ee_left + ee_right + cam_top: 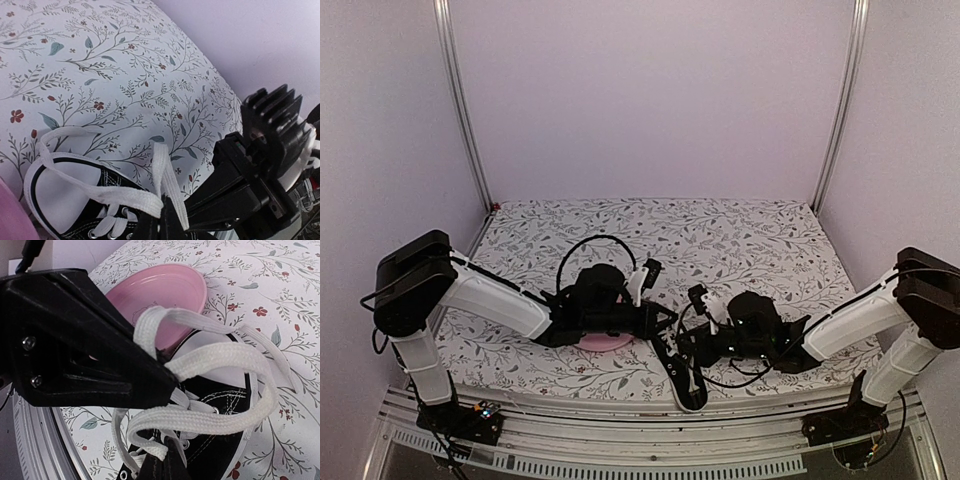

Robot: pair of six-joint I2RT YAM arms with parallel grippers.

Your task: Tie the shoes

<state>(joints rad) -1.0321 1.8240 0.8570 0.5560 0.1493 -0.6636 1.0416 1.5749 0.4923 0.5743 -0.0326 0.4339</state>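
Near edge: sneaker [687, 386] sits at the front of the surface [740, 240], between the two arms. Long axis runs roughly near-to-far and leans left. Heel looks to be at the edge, with the toe cap just beside the pink plate [165, 290].

Right pincer [164, 465]: jaws closed, pinching one strand of the laces [215, 365] directly above the eyelets. It comes in from the right, over the throat of the shoe.

Left pincer [162, 221]: jaws also closed, with a lace strand running up out of them. In the right wrist view a loop is draped over its tip. It comes in from the left, over the plate.

Key relation: both tips meet over the lace area, close together, with the shoe directly below them. Neither arm is clearly nearer. My guess is that loop forming or crossing is in progress and no knot is cinched.

Materials:
- Laces are flat woven cotton, limp, and likely to twist.
- Upper is black canvas with white stitching and metal eyelets.
- Toe cap and sole are smooth white rubber.
- Plate is glossy and shallow.

Farther back there is floral cloth on the surface, then plain pale walls.
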